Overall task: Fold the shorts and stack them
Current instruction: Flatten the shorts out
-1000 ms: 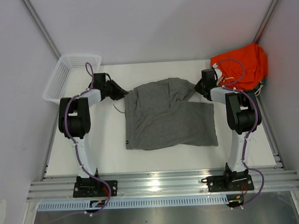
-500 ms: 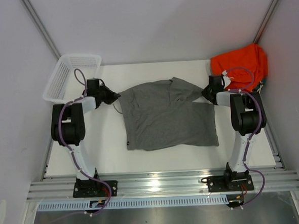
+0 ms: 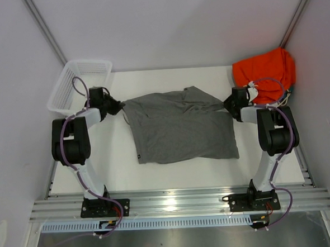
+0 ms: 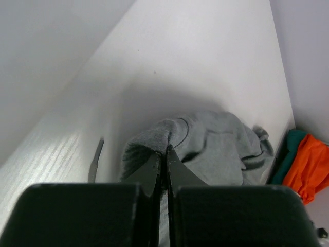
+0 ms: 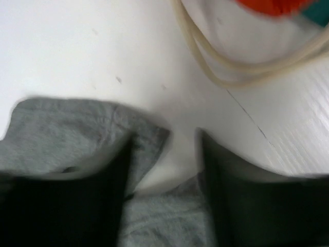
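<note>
The grey shorts (image 3: 179, 128) lie spread flat in the middle of the white table, with a tiny dark tag at the near-left hem. My left gripper (image 3: 116, 107) is at the shorts' far-left corner, and in the left wrist view it (image 4: 165, 150) is shut on a pinched fold of the grey cloth (image 4: 216, 154). My right gripper (image 3: 227, 104) is at the far-right corner. In the right wrist view it (image 5: 164, 136) stands open, its fingers apart over the grey cloth's edge (image 5: 67, 128) and bare table.
A white mesh basket (image 3: 78, 84) stands at the far-left corner. An orange garment (image 3: 265, 70) is heaped at the far right, its pale drawstring (image 5: 205, 56) trailing close to the right gripper. Something teal (image 4: 290, 149) lies beside it. Side walls close in on both sides.
Both arms moved outward and stretched the shorts' far edge wider and flatter. The left gripper carried its corner leftward. The right gripper has opened and let go of the cloth.
</note>
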`<move>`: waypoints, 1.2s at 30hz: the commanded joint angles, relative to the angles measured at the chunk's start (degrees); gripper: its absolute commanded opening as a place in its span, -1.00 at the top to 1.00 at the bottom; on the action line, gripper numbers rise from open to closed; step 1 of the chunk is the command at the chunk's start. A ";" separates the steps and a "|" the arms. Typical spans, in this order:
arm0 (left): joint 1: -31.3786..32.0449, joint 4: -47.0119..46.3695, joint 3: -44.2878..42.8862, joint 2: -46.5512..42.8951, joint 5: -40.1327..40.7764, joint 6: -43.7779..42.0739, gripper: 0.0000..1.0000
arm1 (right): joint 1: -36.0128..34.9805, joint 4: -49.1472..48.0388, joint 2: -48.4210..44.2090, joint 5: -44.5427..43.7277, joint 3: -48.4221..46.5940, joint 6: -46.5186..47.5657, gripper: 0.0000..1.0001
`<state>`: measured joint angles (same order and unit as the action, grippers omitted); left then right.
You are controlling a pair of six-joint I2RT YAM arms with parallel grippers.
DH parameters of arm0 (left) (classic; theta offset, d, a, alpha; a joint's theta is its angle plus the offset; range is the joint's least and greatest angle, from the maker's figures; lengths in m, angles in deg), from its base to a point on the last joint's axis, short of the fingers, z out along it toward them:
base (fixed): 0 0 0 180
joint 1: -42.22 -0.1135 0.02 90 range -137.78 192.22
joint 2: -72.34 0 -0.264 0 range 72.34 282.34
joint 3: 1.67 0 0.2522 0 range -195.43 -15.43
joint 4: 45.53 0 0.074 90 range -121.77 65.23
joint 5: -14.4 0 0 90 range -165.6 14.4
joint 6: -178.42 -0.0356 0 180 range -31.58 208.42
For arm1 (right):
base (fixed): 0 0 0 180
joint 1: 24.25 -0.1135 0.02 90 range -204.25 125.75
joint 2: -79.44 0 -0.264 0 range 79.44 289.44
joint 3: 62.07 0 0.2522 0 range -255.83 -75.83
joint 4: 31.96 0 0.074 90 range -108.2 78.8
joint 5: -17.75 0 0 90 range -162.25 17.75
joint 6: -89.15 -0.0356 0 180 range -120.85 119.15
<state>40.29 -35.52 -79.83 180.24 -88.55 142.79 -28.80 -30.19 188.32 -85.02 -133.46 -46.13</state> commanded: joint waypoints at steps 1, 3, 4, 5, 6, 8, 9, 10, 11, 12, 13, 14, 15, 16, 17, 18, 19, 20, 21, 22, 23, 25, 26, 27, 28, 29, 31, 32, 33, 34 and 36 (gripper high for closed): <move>-0.70 -1.26 -1.60 -2.34 1.97 -1.72 0.99 | -1.15 -5.50 -2.62 -2.95 -1.43 7.72 -0.40; -0.26 -1.00 -1.95 -2.25 1.79 -2.51 0.99 | -1.59 -5.94 -2.62 -1.39 -3.36 10.37 -0.43; 0.17 -0.48 -2.39 -2.17 1.79 -3.47 0.99 | -1.51 -4.64 -2.27 0.28 -5.20 11.86 -0.41; 0.35 -0.12 -2.66 -2.16 2.05 -3.83 0.99 | -1.51 -2.97 -1.92 1.08 -9.91 12.84 -0.39; 0.53 0.49 -2.83 -2.51 2.31 -4.27 0.99 | -1.51 -1.82 -0.96 2.57 -12.40 15.46 -0.39; 1.05 0.41 -2.83 -2.69 2.23 -5.14 0.99 | -1.42 1.69 0.88 6.86 -20.71 17.93 -0.33; 1.23 1.10 -2.92 -2.69 2.31 -5.59 0.99 | -1.51 2.66 2.20 10.45 -23.12 18.64 -0.31; 1.32 1.63 -3.79 -2.78 2.58 -5.85 0.99 | -1.42 2.76 5.00 12.75 -25.23 18.99 -0.29; 1.32 1.81 -3.89 -2.95 2.93 -6.64 0.99 | -1.33 3.46 6.94 18.34 -30.91 19.17 -0.24; 1.32 1.99 -4.15 -3.22 2.93 -6.91 0.99 | -1.42 5.29 9.05 20.05 -34.36 19.26 -0.24; 2.97 2.25 -4.24 -3.31 3.19 -7.43 0.99 | -1.59 8.01 13.59 22.25 -37.53 19.70 -0.23; 3.16 2.43 -4.33 -3.48 3.28 -7.70 0.99 | -2.03 9.51 15.90 25.75 -43.48 20.14 -0.19; 3.34 2.52 -4.07 -3.57 3.28 -7.96 0.99 | -2.38 11.09 17.75 26.74 -45.71 20.23 -0.19; 3.86 2.69 -4.33 -3.92 3.46 -8.66 0.99 | -2.91 12.07 21.08 28.06 -47.73 20.92 -0.19; 4.04 2.78 -4.24 -4.01 3.72 -8.93 0.99 | -3.26 14.16 22.59 30.77 -49.67 21.28 -0.17; 4.30 2.87 -4.15 -4.18 4.07 -9.28 0.99 | -4.22 14.71 24.00 31.66 -51.25 21.63 -0.17; 4.74 3.04 -4.24 -4.19 4.25 -9.98 0.99 | -4.67 16.11 25.32 32.54 -54.05 22.50 -0.18; 4.92 3.31 -4.24 -4.36 4.60 -10.25 0.99 | -5.11 17.16 27.76 33.51 -55.56 22.95 -0.19; 5.10 3.31 -4.33 -4.54 4.77 -10.42 0.99 | -5.46 17.96 28.92 34.13 -56.88 23.30 -0.21; 5.36 3.31 -4.33 -4.54 5.04 -10.77 0.99 | -5.90 19.71 30.24 35.18 -59.85 23.56 -0.21; 5.54 3.31 -4.50 -4.62 4.95 -10.95 0.99 | -6.16 20.59 32.60 37.19 -61.28 23.92 -0.22; 5.71 3.31 -4.68 -4.63 5.30 -11.39 0.99 | -6.86 23.23 34.55 38.43 -64.43 24.53 -0.21; 5.80 3.31 -4.77 -4.89 5.39 -11.48 0.99 | -7.22 24.20 35.95 38.53 -65.32 25.58 -0.21; 5.89 3.31 -4.68 -4.98 5.48 -11.48 0.99 | -7.66 25.86 36.31 38.01 -65.77 26.29 -0.22; 5.89 3.31 -4.85 -5.06 5.39 -11.57 0.99 | -8.27 26.22 36.49 37.13 -65.77 27.51 -0.22; 5.89 3.40 -4.77 -5.15 5.39 -11.65 0.99 | -8.62 26.66 36.32 36.34 -65.60 27.87 -0.23; 5.98 4.98 -4.94 -5.33 5.57 -11.83 0.99 | -9.50 27.80 36.05 34.15 -64.98 29.10 -0.24; 5.98 5.07 -4.94 -5.42 5.57 -11.92 0.99 | -9.85 28.85 35.70 33.09 -64.72 30.24 -0.24; 5.89 5.15 -4.86 -5.59 5.57 -11.92 0.99 | -10.20 29.47 35.61 31.69 -64.63 30.94 -0.23; 5.98 5.24 -4.86 -5.68 5.57 -12.09 0.99 | -10.56 30.17 35.52 29.24 -64.63 31.82 -0.23; 5.98 5.24 -4.77 -6.03 5.57 -12.18 0.99 | -11.44 31.50 34.74 26.85 -63.93 33.92 -0.22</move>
<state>45.75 -30.36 -82.52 177.49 -83.79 132.35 -38.86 -4.62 224.80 -53.05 -196.76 -16.90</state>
